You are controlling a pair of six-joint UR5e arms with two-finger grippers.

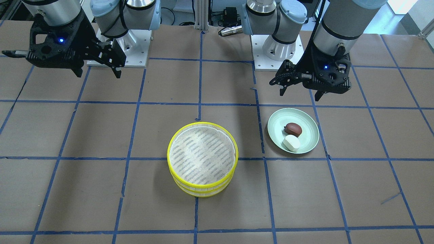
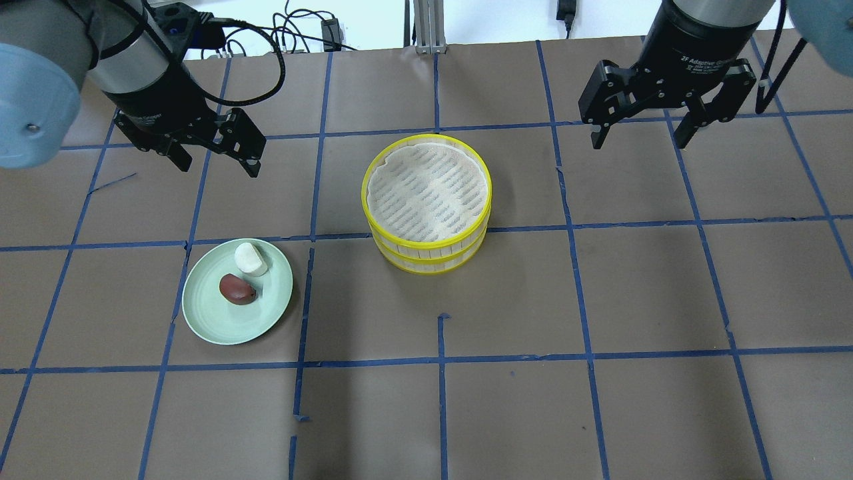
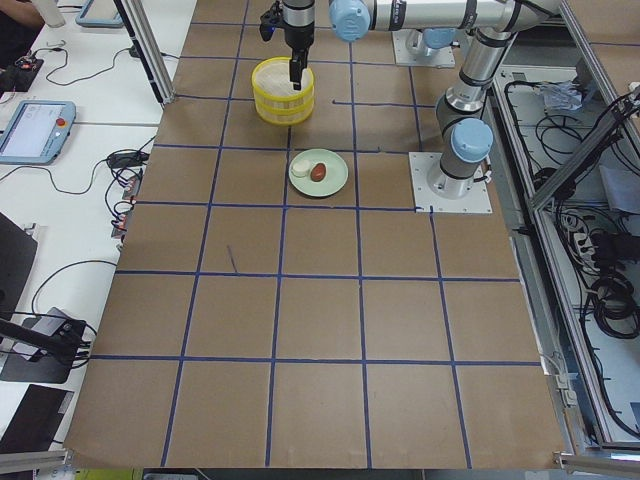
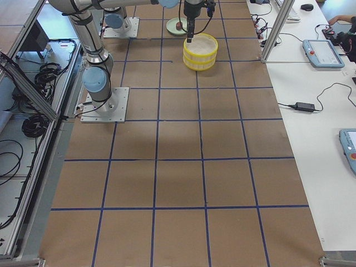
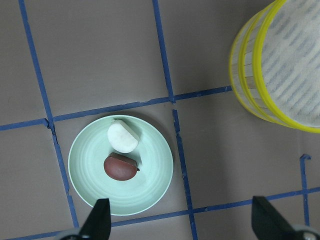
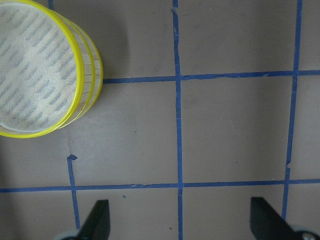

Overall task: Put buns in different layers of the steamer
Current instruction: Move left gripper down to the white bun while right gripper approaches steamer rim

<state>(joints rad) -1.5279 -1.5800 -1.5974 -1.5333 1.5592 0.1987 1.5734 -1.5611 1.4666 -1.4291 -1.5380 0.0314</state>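
The steamer [image 2: 427, 200] is two yellow-rimmed trays stacked at the table's middle; the top layer's liner [image 1: 202, 155] is bare. It shows in the left wrist view [image 5: 280, 65] and the right wrist view [image 6: 42, 67]. The white bun [image 2: 250, 259] and the reddish-brown bun [image 2: 237, 289] lie side by side on a pale green plate [image 2: 220, 327], also in the front view [image 1: 291, 143] [image 1: 293, 129] and left wrist view [image 5: 123, 137] [image 5: 120, 167]. My left gripper [image 2: 216, 159] is open and empty, high above the table behind the plate. My right gripper [image 2: 645, 137] is open and empty, high, right of the steamer.
The table is brown paper with a blue tape grid. The arm bases [image 1: 278, 51] stand at the robot's edge of the table. Controllers and cables lie on side benches [image 3: 40, 130] beyond the table's far edge.
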